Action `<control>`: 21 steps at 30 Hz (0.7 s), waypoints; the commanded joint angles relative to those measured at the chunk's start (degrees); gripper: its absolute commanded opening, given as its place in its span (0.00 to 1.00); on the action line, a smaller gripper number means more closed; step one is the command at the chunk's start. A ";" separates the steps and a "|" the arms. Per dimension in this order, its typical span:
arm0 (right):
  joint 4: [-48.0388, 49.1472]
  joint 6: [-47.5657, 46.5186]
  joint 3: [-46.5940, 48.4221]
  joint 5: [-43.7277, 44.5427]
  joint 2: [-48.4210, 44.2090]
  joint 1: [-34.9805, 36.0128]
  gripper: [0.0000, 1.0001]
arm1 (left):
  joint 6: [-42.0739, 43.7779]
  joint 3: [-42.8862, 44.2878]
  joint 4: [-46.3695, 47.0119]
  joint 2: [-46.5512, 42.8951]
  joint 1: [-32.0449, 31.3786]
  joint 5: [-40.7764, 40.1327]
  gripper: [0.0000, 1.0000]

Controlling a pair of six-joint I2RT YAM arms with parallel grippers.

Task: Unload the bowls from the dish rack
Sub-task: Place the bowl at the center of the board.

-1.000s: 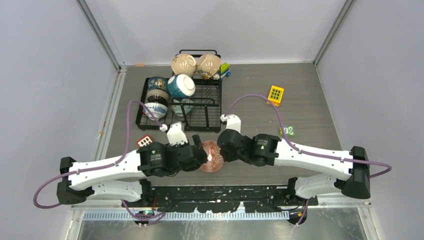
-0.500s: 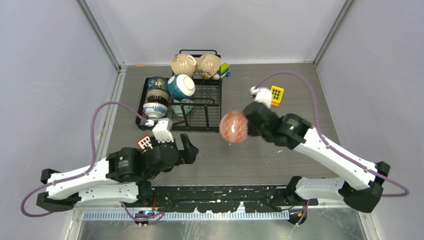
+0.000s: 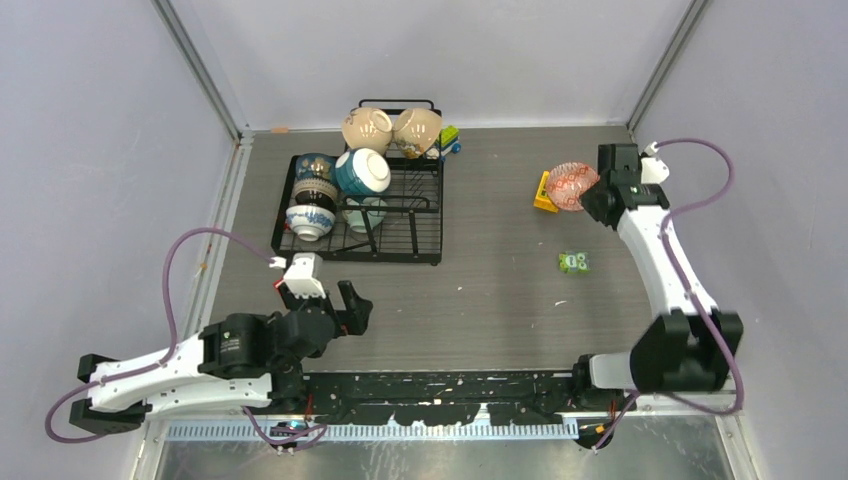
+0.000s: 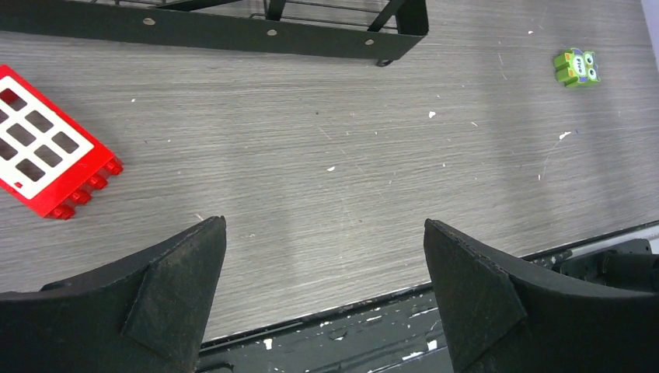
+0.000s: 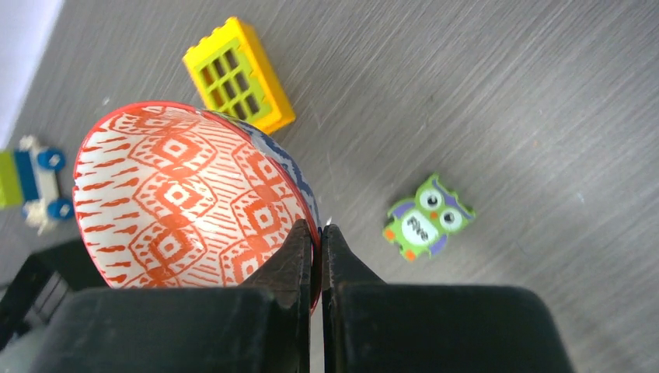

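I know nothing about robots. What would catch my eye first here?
Probably the red-patterned bowl, pinched by its rim in the right gripper, at the far right by a yellow block. Next, the black dish rack at the back, left of centre, with several bowls in it. The left gripper hangs wide open beside a red block.

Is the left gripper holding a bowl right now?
No, the left gripper is open with nothing between its fingers, and only the table shows through the gap.
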 commanded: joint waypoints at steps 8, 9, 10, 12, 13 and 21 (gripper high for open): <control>10.84 1.10 11.69 -0.68 21.94 -11.28 0.01 | 1.51 -1.66 -3.21 -10.18 -0.01 -5.65 1.00; 11.47 0.95 11.79 -1.38 22.66 -12.08 0.01 | 1.60 -1.90 -3.42 -11.01 0.00 -5.50 1.00; 12.34 0.59 11.86 -2.08 23.34 -12.74 0.01 | 1.74 -2.16 -3.51 -11.74 0.03 -5.40 1.00; 13.47 0.04 12.68 -3.23 24.85 -13.69 0.01 | 1.94 -2.52 -4.16 -12.82 0.06 -5.30 1.00; 13.95 -0.06 13.09 -3.78 25.58 -14.30 0.01 | 1.78 -2.70 -4.32 -13.23 0.00 -5.35 1.00; 13.91 0.00 17.35 -7.37 32.92 -17.72 0.01 | -0.71 -4.29 -5.63 -13.01 -0.02 -5.83 1.00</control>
